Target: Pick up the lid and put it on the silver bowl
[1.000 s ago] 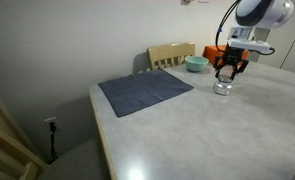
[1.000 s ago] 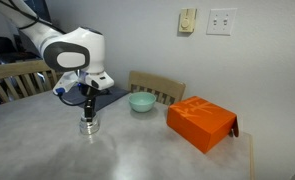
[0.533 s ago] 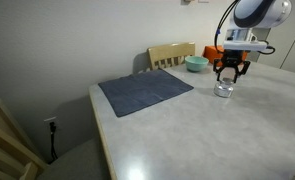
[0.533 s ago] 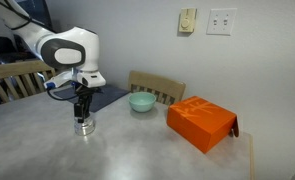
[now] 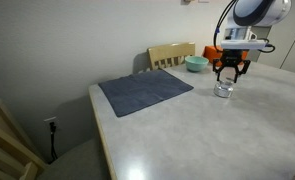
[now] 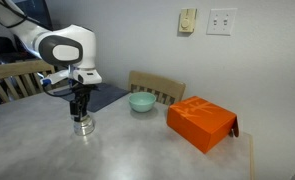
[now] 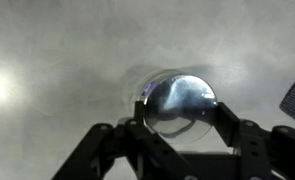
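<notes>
My gripper (image 5: 228,76) hangs fingers down over the small silver bowl (image 5: 223,90) on the grey table. In the wrist view the round pale silvery lid (image 7: 177,100) fills the space between the two black fingers (image 7: 180,125), whose pads touch its rim on both sides. The lid sits level, right at the top of the bowl, and hides part of it from above. In an exterior view the gripper (image 6: 81,112) stands just above the bowl (image 6: 83,127). I cannot tell whether the lid rests on the bowl's rim.
A light teal bowl (image 6: 141,102) and an orange box (image 6: 200,124) stand further along the table. A dark blue mat (image 5: 145,92) lies near the table's edge. A wooden chair (image 5: 171,53) stands behind the table.
The arm and gripper have shifted slightly sideways, and the shiny lid-and-bowl stack under them appears to have shifted with them. The gripper's height is almost unchanged.
</notes>
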